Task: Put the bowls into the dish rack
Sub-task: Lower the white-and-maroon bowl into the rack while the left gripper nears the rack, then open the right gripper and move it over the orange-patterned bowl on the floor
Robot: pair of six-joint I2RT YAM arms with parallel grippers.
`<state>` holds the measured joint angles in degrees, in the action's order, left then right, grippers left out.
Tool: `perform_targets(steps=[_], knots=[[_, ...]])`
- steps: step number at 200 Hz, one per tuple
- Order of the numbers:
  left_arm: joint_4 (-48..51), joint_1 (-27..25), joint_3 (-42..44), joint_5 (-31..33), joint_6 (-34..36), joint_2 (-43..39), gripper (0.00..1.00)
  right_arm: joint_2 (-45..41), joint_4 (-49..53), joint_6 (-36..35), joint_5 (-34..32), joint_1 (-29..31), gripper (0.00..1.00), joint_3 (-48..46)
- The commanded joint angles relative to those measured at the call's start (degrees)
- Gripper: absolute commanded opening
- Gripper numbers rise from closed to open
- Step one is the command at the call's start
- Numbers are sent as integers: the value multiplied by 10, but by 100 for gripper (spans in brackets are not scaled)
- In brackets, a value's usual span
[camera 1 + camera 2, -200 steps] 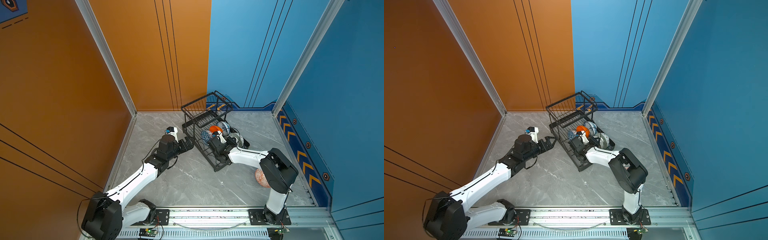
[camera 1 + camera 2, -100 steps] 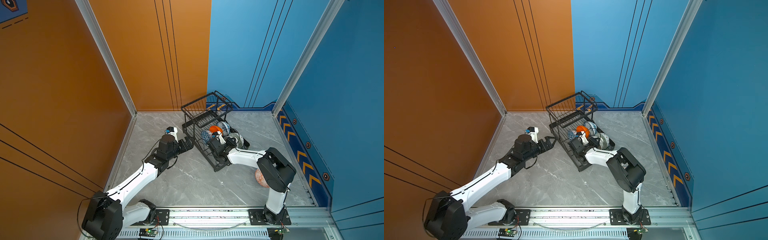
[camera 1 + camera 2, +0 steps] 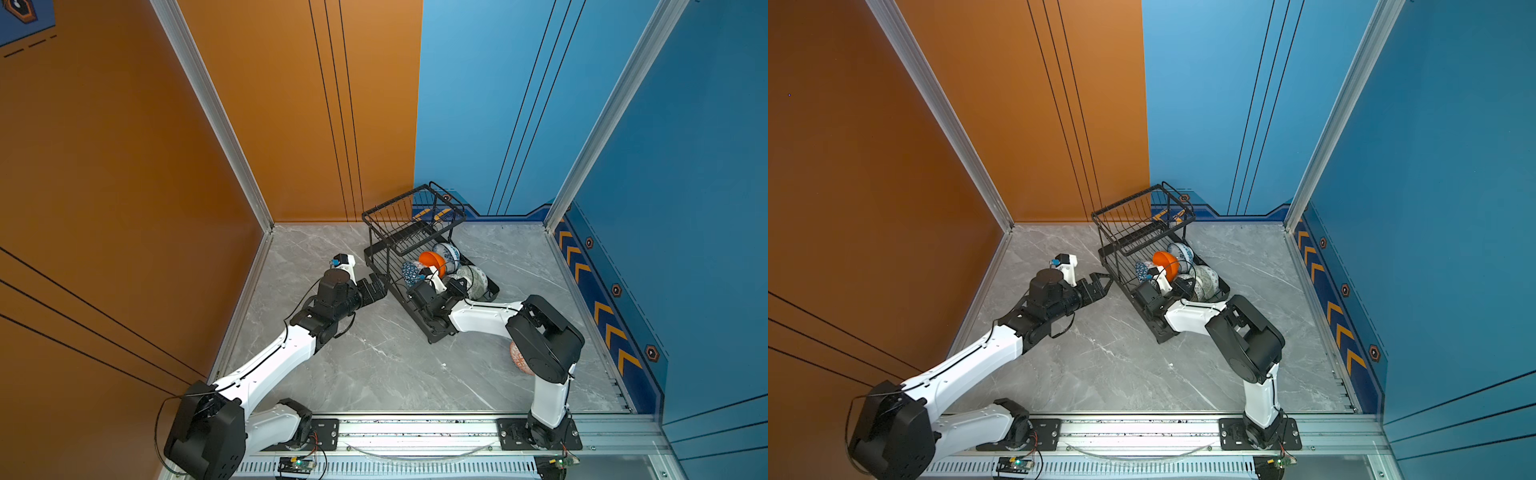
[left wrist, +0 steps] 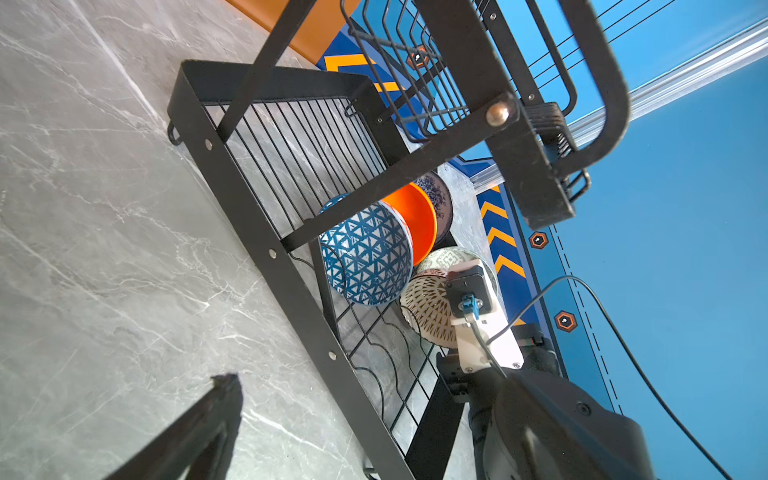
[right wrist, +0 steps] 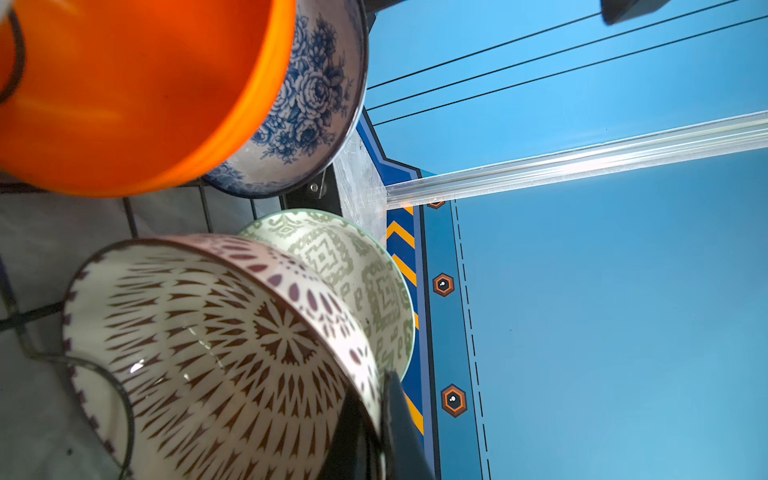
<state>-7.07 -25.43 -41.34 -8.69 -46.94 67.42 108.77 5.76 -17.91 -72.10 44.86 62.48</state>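
The right hand (image 5: 376, 424) is clenched on the rim of the white lattice bowl (image 5: 216, 353). That bowl stands on edge in the base of the black wire dish rack (image 3: 434, 332), close against the pale green bowl (image 5: 365, 270). Beside them, also on edge, are the blue triangle bowl (image 4: 365, 253), the orange bowl (image 5: 124, 91) and the floral bowl (image 5: 316, 83). The left hand (image 3: 380, 286) hangs released and empty just beside the rack. A red-orange patterned bowl (image 3: 516, 358) lies on the tabletop (image 3: 374, 374), half hidden behind the right arm.

Five bowls (image 3: 432, 261) stand on edge in the dish rack (image 4: 240, 198), lattice bowl (image 5: 216, 345) included; red bowl (image 3: 516, 358) outside, four o'clock
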Motion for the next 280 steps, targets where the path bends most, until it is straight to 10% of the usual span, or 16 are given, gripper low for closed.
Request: perform_targets(steps=[1, 182, 280], knots=[[-13, 6, -2, -11, 5, 2, 98, 12, 52, 41, 12, 1, 0, 10], [-13, -13, -19, -1, 6, 10, 98, -9, 254, 230, 126, -34, 22, 75], [20, -34, -43, 26, 20, 12, 98, -95, 255, 233, 202, -33, 79, 69]])
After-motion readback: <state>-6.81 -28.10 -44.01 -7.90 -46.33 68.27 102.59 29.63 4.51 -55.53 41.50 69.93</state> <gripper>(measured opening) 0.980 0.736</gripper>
